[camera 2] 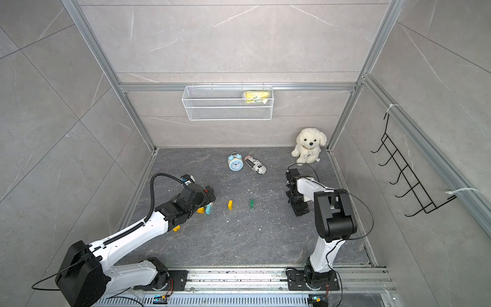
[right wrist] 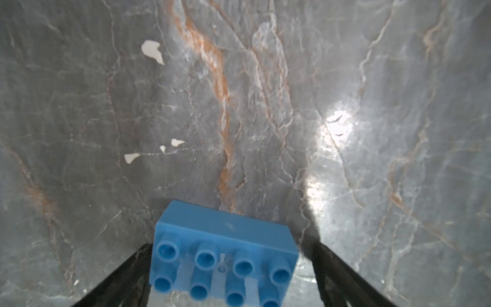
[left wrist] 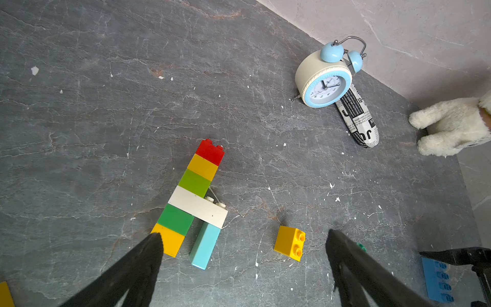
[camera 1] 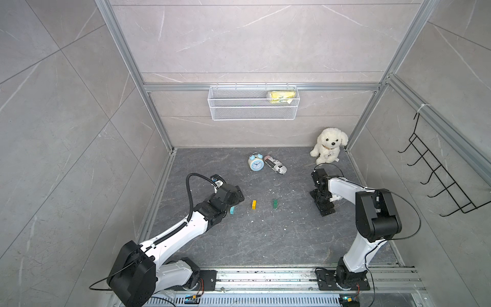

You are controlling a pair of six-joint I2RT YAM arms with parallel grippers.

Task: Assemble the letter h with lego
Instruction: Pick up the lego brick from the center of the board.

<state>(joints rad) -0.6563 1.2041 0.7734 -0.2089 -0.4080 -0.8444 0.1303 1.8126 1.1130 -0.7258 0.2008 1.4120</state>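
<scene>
Straddling blue brick (right wrist: 225, 231): right gripper (right wrist: 232, 244) wide, nothing clamped; pickup step, seemingly.
Idle: left gripper (left wrist: 243, 233) wide, empty; next needs a square pinch.

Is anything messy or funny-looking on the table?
Yes: little white flecks are scattered all over the dark tabletop, like crumbs or chipped paint. Nothing else looks broken or spilled.

I'm looking into a cell of pale grey marbled tile walls (camera 1: 252, 40), boxed in by an aluminium frame (camera 1: 263, 87). A white wire-mesh basket (camera 1: 239, 113) hangs from the frame at the back, and a black wire hook rack (camera 1: 441, 170) hangs on the right-hand wall. The desk (camera 1: 252, 239) is dark veined stone, speckled with white flecks (right wrist: 152, 50), and I see one bright glare patch (right wrist: 334, 125) on it.
</scene>
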